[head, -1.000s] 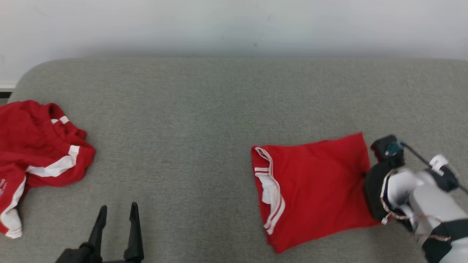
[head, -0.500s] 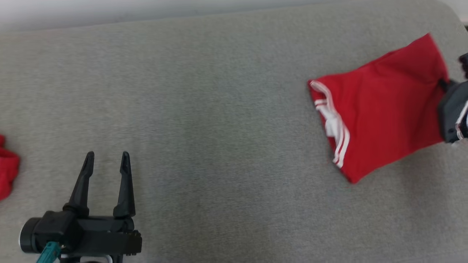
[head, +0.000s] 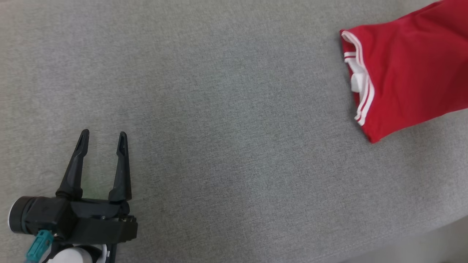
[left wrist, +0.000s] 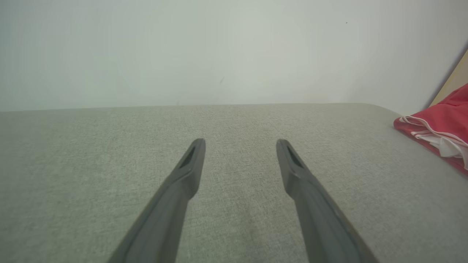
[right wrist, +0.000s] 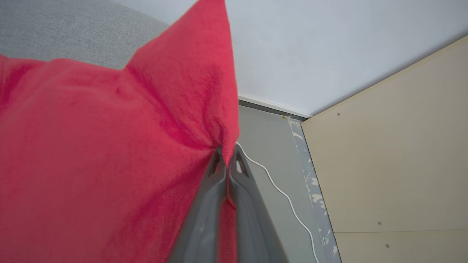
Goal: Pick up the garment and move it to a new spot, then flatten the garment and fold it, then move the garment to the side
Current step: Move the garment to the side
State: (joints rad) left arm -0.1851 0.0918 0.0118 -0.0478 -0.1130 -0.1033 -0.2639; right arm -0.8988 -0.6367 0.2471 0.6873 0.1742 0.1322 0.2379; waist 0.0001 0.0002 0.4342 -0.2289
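Bare test room, grey padded surface, white wall

The red cloth garment with white trim looks soft and matt. The grey padded surface is coarse woven fabric, and the black left gripper is dull moulded plastic.

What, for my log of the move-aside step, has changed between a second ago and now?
The head camera swung, so much of the shift is the view's. Even so, the folded red garment has slid toward the robot's right, farther from the left gripper, dragged by the right gripper, shut on its edge. Unchanged: garment folded, left gripper open above the grey surface.
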